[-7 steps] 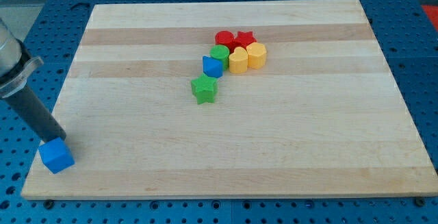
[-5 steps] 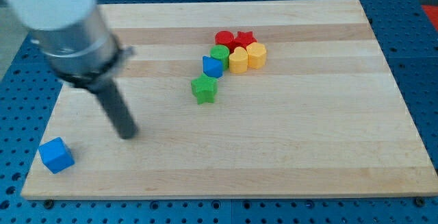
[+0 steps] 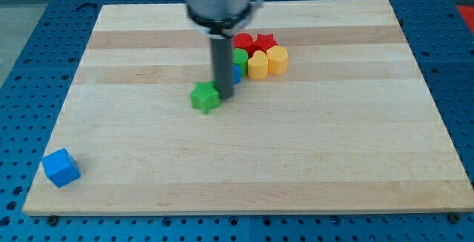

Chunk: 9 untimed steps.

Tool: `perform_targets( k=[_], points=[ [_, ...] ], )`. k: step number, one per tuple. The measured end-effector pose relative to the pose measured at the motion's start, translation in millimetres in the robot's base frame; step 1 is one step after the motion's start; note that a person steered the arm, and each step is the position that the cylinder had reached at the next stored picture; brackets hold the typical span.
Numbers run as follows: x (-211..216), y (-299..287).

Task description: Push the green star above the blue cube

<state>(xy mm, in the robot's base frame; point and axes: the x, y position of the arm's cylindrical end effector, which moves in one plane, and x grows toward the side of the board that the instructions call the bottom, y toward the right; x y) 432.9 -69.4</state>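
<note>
The green star (image 3: 205, 98) lies left of the board's middle. My tip (image 3: 225, 96) touches its right side, with the rod rising straight up from it. The blue cube (image 3: 61, 168) sits far off at the board's lower left corner. The rod hides most of a second blue block (image 3: 236, 72) behind it.
A cluster sits right of the rod: a red cylinder (image 3: 243, 42), a red star (image 3: 264, 42), a green cylinder (image 3: 240, 55) and two yellow blocks (image 3: 258, 65) (image 3: 277, 59). The wooden board (image 3: 296, 160) rests on a blue perforated table.
My tip swept from beside the blue cube at the lower left across to the green star's right side. The green star has slid a little to the left.
</note>
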Motion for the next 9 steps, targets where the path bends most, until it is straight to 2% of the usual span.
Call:
perform_targets(
  k=[1, 2, 5, 6, 8, 9],
  points=[
    [26, -82],
    [51, -133],
    [72, -93],
    [90, -102],
    [90, -156],
    [84, -137]
  ],
)
